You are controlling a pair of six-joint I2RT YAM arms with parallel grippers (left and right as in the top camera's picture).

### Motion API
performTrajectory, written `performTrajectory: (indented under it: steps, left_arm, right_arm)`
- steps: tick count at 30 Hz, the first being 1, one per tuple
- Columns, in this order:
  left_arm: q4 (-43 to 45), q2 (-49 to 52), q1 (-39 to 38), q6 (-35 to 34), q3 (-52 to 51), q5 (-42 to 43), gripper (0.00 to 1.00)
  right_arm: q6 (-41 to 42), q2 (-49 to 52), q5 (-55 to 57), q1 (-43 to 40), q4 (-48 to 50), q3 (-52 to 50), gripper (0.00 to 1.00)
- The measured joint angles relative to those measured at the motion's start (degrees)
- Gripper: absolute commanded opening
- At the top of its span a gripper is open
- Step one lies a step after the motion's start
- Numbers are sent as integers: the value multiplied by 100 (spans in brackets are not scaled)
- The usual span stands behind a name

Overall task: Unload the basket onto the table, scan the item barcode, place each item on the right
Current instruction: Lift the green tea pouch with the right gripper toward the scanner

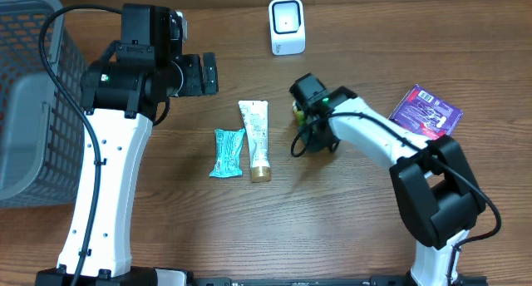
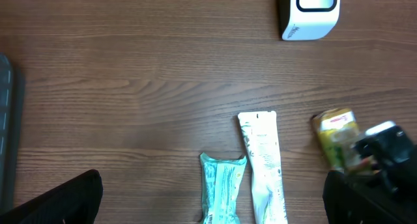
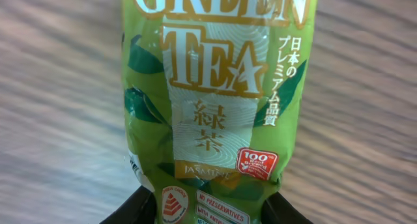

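Note:
The item between my right fingers is a green tea pack (image 3: 215, 87), green with gold lettering. My right gripper (image 3: 212, 208) is shut on its lower end, with a dark finger (image 3: 130, 211) pressed against each side. From overhead only a sliver of the pack (image 1: 296, 112) shows under the right gripper (image 1: 304, 101). No barcode shows on the face in view. The white scanner (image 1: 287, 26) stands at the back of the table, apart from the pack. My left gripper (image 2: 212, 204) hangs open above the table, holding nothing.
A white tube (image 1: 256, 136) and a teal packet (image 1: 227, 151) lie side by side at mid-table, below my left gripper. A purple packet (image 1: 425, 110) lies at the right. A grey mesh basket (image 1: 29, 111) fills the left edge.

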Motion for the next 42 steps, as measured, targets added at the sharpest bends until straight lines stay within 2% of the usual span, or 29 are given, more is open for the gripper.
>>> performTrajectory:
  steps: [3, 5, 9, 11, 12, 16, 22, 28, 30, 33, 34, 40, 42]
  left_arm:
    - [0, 0, 0, 0, 0, 0, 99]
    - [0, 0, 0, 0, 0, 0, 100]
    - [0, 0, 0, 0, 0, 0, 100]
    - [0, 0, 0, 0, 0, 0, 100]
    - [-2, 0, 0, 0, 0, 0, 100]
    - [0, 0, 0, 0, 0, 0, 100]
    - [0, 0, 0, 0, 0, 0, 100]
    - [0, 0, 0, 0, 0, 0, 100]
    - [0, 0, 0, 0, 0, 0, 100]
    - [0, 0, 0, 0, 0, 0, 100]
    - [0, 0, 0, 0, 0, 0, 99]
    - [0, 0, 0, 0, 0, 0, 100]
    - [0, 0, 0, 0, 0, 0, 100]
  right_arm:
    - [-116, 0, -127, -164, -96, 26, 28]
    - [-271, 0, -269, -210, -214, 79, 35]
    - [-621, 0, -431, -199, -468, 168, 71]
    - [-754, 0, -404, -170, -485, 208, 93]
    - [-804, 0, -374, -170, -487, 249, 100]
    - [-970, 7, -306, -166, -341, 662, 100]
    - [-1005, 7, -323, -173, 647, 1071, 100]
    - [-999, 326, -323, -179, 817, 1071, 100]
    - [-957, 525, -326, -214, 802, 1071, 97]
    - [-824, 721, -334, -337, 787, 1071, 84]
    - [-765, 739, -332, -387, 785, 1071, 75]
    - [-522, 739, -509, -553, 776, 1071, 53]
    - [-481, 739, -531, -538, 754, 1071, 41]
